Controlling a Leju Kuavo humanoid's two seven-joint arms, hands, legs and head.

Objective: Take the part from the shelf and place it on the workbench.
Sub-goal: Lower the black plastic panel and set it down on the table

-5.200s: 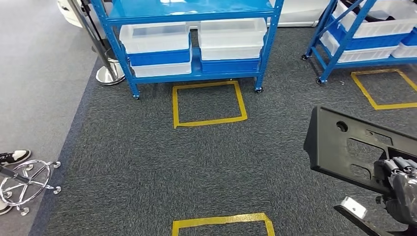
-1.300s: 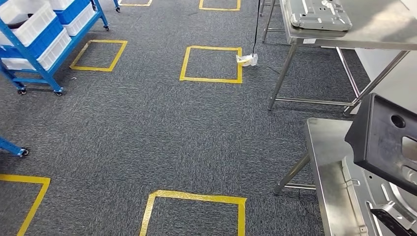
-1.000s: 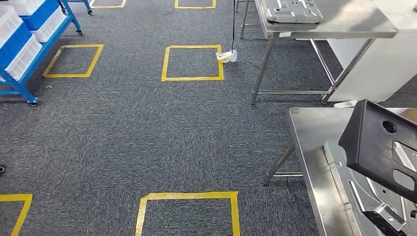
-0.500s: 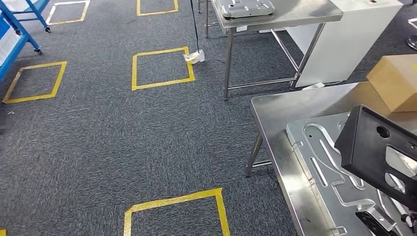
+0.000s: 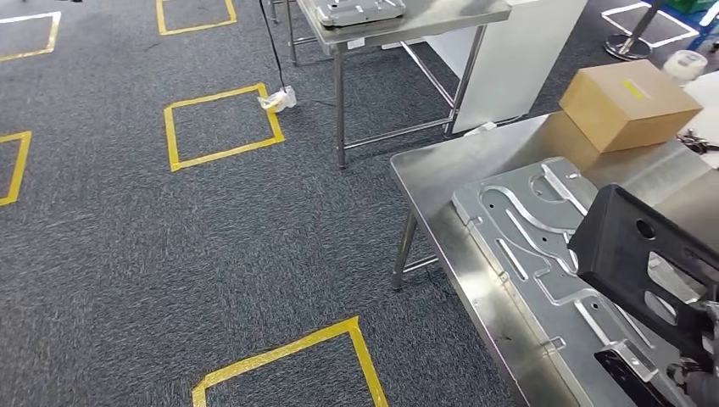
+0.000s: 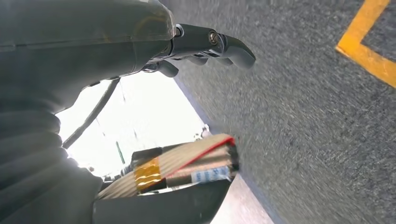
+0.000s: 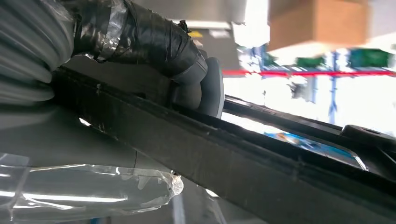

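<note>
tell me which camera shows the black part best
The head view: the black part shows its flat face and cutouts, held above the metal plate on the workbench. The right wrist view gives just a close, edge-on strip of it under the right hand. The left wrist view faces carpet and the left hand.

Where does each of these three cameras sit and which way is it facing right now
Head view: high on the body, looking forward and down at carpet, the steel workbench with a silver plate and cardboard box; the right hand shows at the corner under the black part.
Left wrist view: behind the left hand, facing carpet and yellow tape; the hand holds nothing.
Right wrist view: behind the right hand, looking along the black part; its thumb presses the edge.
Shared: head and right wrist views both show the black part.
</note>
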